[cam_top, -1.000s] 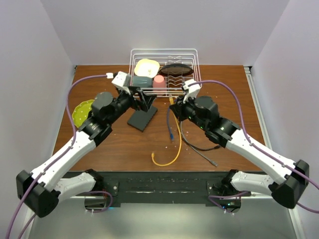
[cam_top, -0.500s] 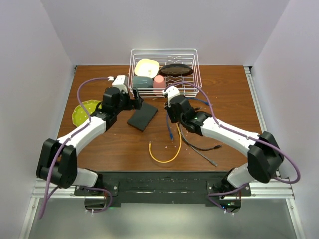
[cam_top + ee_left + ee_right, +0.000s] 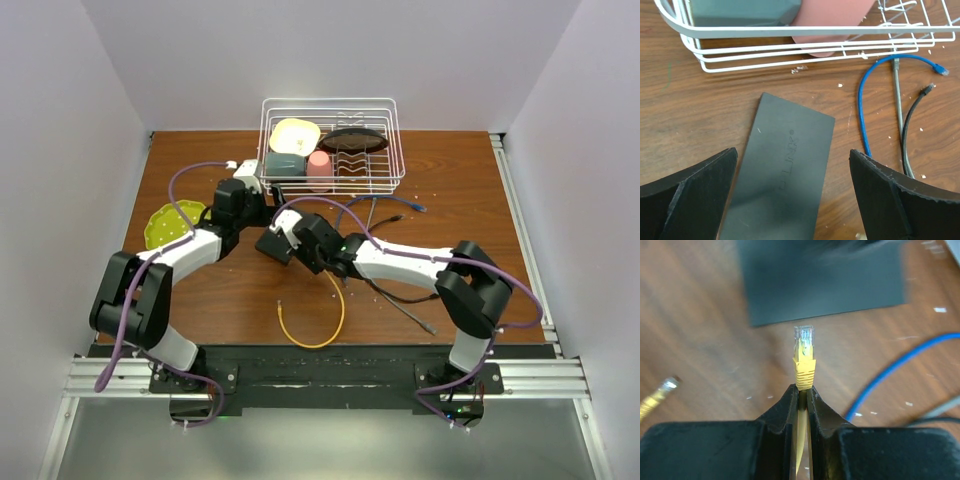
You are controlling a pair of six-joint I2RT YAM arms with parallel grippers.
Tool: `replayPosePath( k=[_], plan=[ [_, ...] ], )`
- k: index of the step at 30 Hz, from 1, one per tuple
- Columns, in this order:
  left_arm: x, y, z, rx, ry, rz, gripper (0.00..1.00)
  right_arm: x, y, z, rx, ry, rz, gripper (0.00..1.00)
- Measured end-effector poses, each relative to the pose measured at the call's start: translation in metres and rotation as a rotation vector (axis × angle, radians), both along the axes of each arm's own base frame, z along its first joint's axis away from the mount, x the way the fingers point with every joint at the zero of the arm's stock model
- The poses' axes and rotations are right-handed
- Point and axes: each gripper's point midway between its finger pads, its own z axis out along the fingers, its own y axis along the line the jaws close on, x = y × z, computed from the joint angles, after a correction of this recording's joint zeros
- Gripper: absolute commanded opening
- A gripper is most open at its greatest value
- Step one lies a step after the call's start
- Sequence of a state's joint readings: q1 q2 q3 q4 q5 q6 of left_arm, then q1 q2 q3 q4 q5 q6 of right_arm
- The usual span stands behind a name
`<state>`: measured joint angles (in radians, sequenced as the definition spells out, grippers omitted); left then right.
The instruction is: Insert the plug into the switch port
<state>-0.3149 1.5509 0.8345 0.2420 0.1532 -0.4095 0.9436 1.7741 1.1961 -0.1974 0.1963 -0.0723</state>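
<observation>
The switch is a flat dark grey box (image 3: 785, 170) lying on the wooden table; its ports are not visible. In the top view the box (image 3: 268, 246) is partly hidden by both grippers. My left gripper (image 3: 792, 200) is open, its jaws straddling the box above it, and shows in the top view (image 3: 262, 207). My right gripper (image 3: 802, 390) is shut on the yellow cable just behind its plug (image 3: 804, 352). The plug points at the near edge of the box (image 3: 820, 280), a short gap away. The right gripper sits just right of the box in the top view (image 3: 287, 238).
A white wire rack (image 3: 330, 140) with a pink cup (image 3: 830, 20) and dishes stands behind the box. Blue (image 3: 862, 110), grey and black cables lie to its right. The yellow cable loops toward the front (image 3: 312, 330). A green plate (image 3: 165, 225) lies at the left.
My right arm has swung left, carrying the yellow plug up to the box and dragging the cable loop left. My left gripper has moved down over the box.
</observation>
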Motion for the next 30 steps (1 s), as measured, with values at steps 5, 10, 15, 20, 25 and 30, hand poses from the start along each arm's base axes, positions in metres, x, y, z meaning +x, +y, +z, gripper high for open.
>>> replayPosePath(
  k=[5, 10, 15, 20, 25, 30],
  plan=[
    [0.004, 0.016, -0.011, -0.004, 0.002, 0.030, 0.98, -0.005, -0.001, -0.010, -0.029, 0.021, 0.030, 0.00],
    [0.007, 0.015, -0.035, -0.010, 0.040, 0.015, 0.95, -0.001, -0.002, -0.022, -0.059, 0.031, 0.017, 0.00],
    [0.002, 0.009, -0.064, -0.017, 0.105, -0.022, 0.94, 0.000, -0.003, -0.054, -0.123, 0.073, 0.015, 0.00],
    [0.002, 0.003, -0.069, -0.034, 0.109, -0.051, 0.93, 0.000, -0.007, -0.059, -0.150, 0.074, 0.004, 0.00],
    [0.001, -0.003, -0.071, -0.062, 0.113, -0.073, 0.92, -0.001, -0.010, -0.060, -0.179, 0.065, 0.000, 0.00],
    [0.000, -0.006, -0.075, -0.071, 0.122, -0.086, 0.92, -0.002, -0.004, -0.060, -0.221, 0.034, -0.003, 0.00]
  ],
)
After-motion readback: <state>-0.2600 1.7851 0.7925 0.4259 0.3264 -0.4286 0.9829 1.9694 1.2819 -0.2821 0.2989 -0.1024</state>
